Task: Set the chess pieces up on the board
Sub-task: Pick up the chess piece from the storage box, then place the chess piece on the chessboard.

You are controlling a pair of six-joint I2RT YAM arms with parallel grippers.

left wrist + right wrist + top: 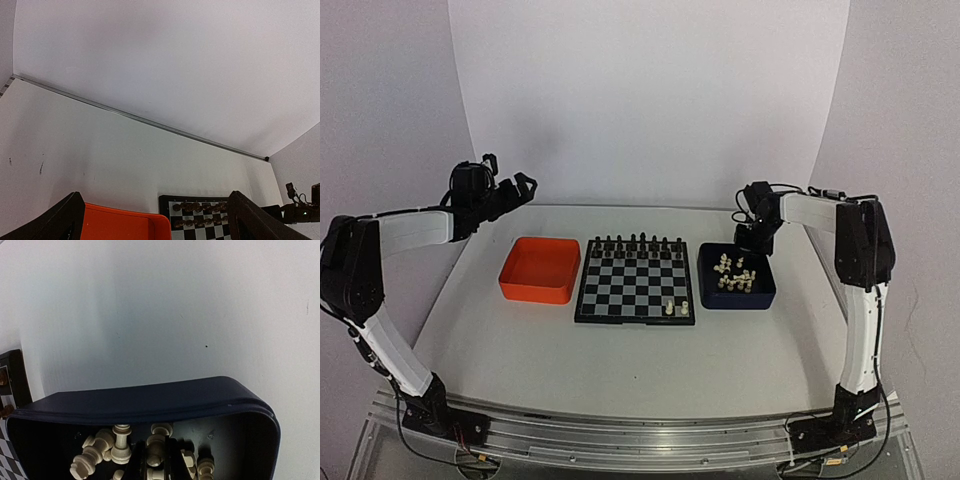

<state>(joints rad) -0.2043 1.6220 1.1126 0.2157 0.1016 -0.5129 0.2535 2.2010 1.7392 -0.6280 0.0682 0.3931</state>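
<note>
Figure: the reach on which my next move turns, every place given from the board [630, 285].

(a) My right gripper [751, 246] hangs just off the board's right edge, toward its far corner. It is lowered into the dark blue tray [150, 405] that sits beside that edge. The jaws are drawn together, and the wrist view shows a cream-white piece [155, 457] pinched between them. Its lower part is cut off by the frame, so I cannot tell its long axis or which piece it is.

(b) The loose chess pieces [735, 275] lie heaped in that same tray, some upright and some toppled.

(c) Two placed white pieces [676, 306] stand on the board's near row, at its right corner. The black pieces [635, 243] line its far edge.

(d) My left gripper [510, 190] is raised well off the board's left side, above and beyond the orange tray [535, 290]. Its jaws are spread wide on nothing.

Reading: the target squares lie to my left and nearer my base than the right gripper does. I judge that the carry runs up out of the tray, across the board's right edge, and down onto the near rows beside the two standing pieces. The right arm is plainly the nearer one. The tray wall and those two neighbours are what the piece could knock on the way.
</note>
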